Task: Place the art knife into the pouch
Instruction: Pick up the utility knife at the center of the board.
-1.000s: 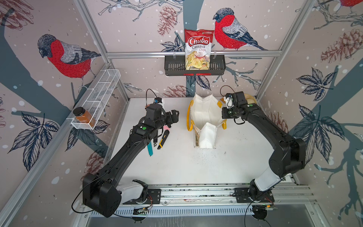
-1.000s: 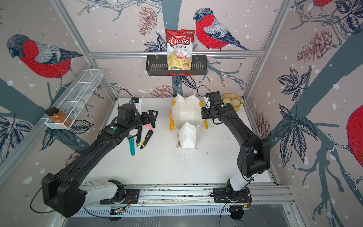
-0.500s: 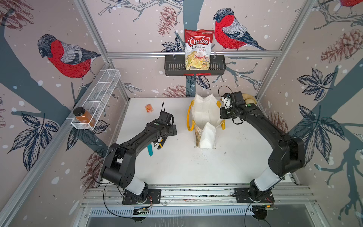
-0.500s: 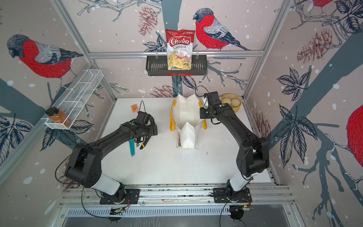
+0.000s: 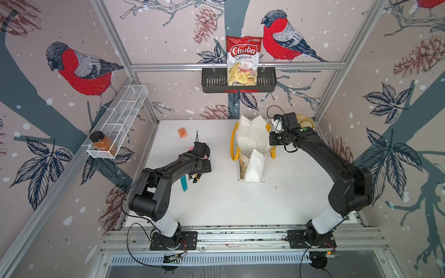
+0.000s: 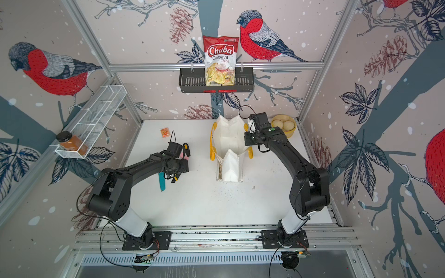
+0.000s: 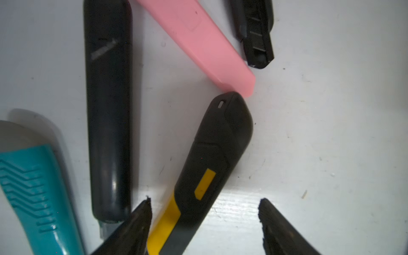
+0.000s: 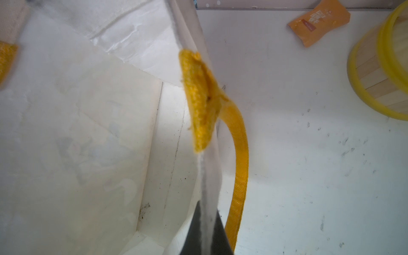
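Observation:
Several art knives lie left of centre on the white table. A black and yellow art knife (image 7: 212, 159) lies slantwise between the fingers of my left gripper (image 7: 204, 199), which is open and low over it. One fingertip (image 7: 145, 209) is close beside the knife and the other stands well apart from it. In a top view only the knife's end (image 5: 195, 179) shows under the gripper. The white pouch (image 5: 250, 139) with yellow handles stands upright and open at the back. My right gripper (image 8: 206, 212) is shut on the pouch's rim (image 8: 209, 176), next to a handle (image 8: 239, 165).
Round the held-over knife lie a plain black knife (image 7: 108, 123), a pink one (image 7: 203, 42), a teal one (image 7: 33, 187) and another black one (image 7: 256, 33). An orange packet (image 5: 182, 132) lies further back. A yellow-rimmed bowl (image 6: 283, 125) sits behind my right arm.
My left arm has folded down from above the knives to just over the table. Its jaws have narrowed somewhat. My right gripper has kept its hold on the pouch.

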Controlling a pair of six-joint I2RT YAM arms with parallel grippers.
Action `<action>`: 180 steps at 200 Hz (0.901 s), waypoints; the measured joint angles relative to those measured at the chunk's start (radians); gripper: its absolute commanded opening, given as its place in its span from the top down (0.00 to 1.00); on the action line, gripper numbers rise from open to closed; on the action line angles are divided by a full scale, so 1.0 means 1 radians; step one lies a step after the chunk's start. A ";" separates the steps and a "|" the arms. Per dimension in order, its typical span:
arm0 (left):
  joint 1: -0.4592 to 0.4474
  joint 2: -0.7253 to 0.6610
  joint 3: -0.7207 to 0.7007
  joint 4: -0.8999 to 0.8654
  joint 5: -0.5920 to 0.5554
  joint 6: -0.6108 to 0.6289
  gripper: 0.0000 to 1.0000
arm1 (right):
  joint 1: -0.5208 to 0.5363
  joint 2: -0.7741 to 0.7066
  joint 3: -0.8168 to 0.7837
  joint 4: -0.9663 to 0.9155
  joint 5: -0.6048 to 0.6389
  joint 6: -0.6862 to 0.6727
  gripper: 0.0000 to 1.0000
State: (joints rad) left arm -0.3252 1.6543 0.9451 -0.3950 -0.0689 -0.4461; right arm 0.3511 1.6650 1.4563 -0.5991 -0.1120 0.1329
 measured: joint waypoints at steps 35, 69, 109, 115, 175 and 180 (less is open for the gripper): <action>0.000 0.031 -0.007 0.019 0.022 0.001 0.49 | 0.001 0.000 -0.004 0.007 0.000 0.000 1.00; -0.003 0.045 -0.003 0.024 0.032 0.002 0.55 | 0.001 0.002 -0.006 0.012 0.000 0.000 1.00; -0.014 0.056 0.003 0.024 0.011 0.009 0.69 | 0.001 0.002 -0.010 0.016 0.000 0.000 1.00; -0.016 0.061 0.006 0.024 0.006 0.009 0.69 | 0.001 0.002 -0.011 0.018 0.000 0.000 1.00; -0.050 0.093 0.045 -0.014 -0.063 0.008 0.83 | 0.001 -0.009 -0.021 0.022 0.000 0.000 1.00; -0.051 0.092 0.045 -0.015 -0.065 0.008 0.83 | 0.001 -0.009 -0.021 0.022 0.000 0.000 1.00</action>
State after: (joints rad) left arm -0.3767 1.7462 0.9905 -0.4103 -0.1337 -0.4377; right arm 0.3523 1.6558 1.4349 -0.5774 -0.1120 0.1329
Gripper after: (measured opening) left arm 0.311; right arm 0.062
